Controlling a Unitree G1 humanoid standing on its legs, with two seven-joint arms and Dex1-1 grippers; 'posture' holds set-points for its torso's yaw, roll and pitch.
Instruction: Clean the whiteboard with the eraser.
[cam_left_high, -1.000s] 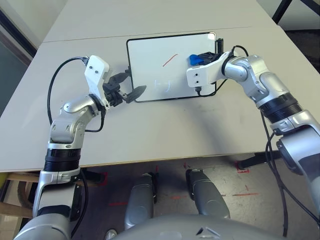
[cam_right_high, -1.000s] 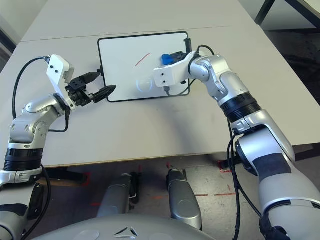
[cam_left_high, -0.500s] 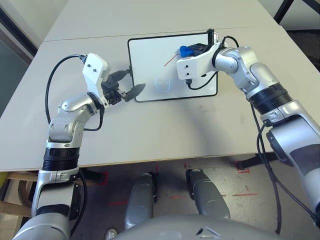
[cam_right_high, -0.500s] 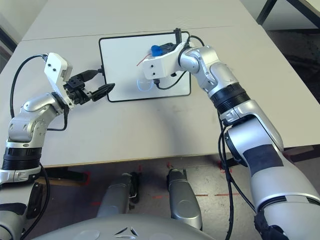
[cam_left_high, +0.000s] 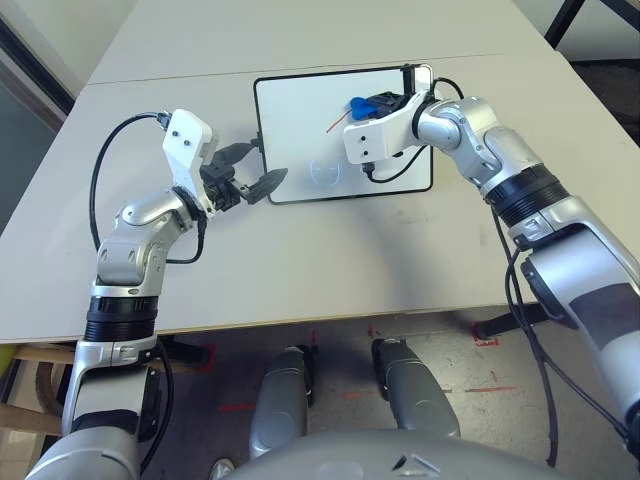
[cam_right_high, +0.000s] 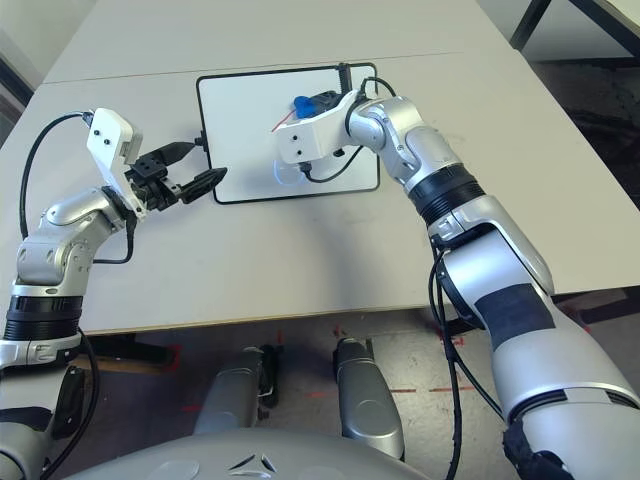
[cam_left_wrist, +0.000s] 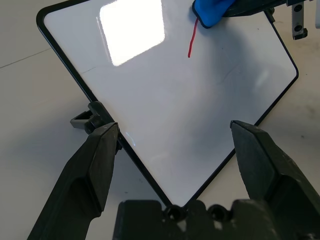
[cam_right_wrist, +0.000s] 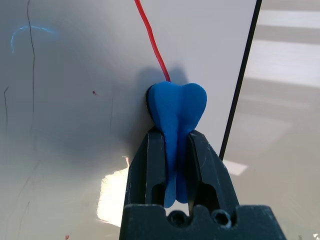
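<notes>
Your right wrist view shows the right gripper (cam_right_wrist: 172, 145) clamped on the blue eraser (cam_right_wrist: 176, 112), its tip at a red stroke's (cam_right_wrist: 152, 42) end on the whiteboard (cam_left_high: 300, 120); your head view shows the left gripper (cam_left_high: 255, 170) spread wide at the board's left edge, holding nothing.

Right gripper (cam_right_high: 305, 103) presses eraser (cam_right_high: 301, 103) onto whiteboard (cam_right_high: 240, 130).

A pale beige table (cam_left_high: 300, 270) fills most of the scene, a thin seam (cam_left_high: 180, 78) crossing its far part. Below its near edge, grey floor (cam_left_high: 340, 350) carries red marks, possibly tape (cam_left_high: 492, 388). A dark leg (cam_left_high: 565, 15) stands at far right.
</notes>
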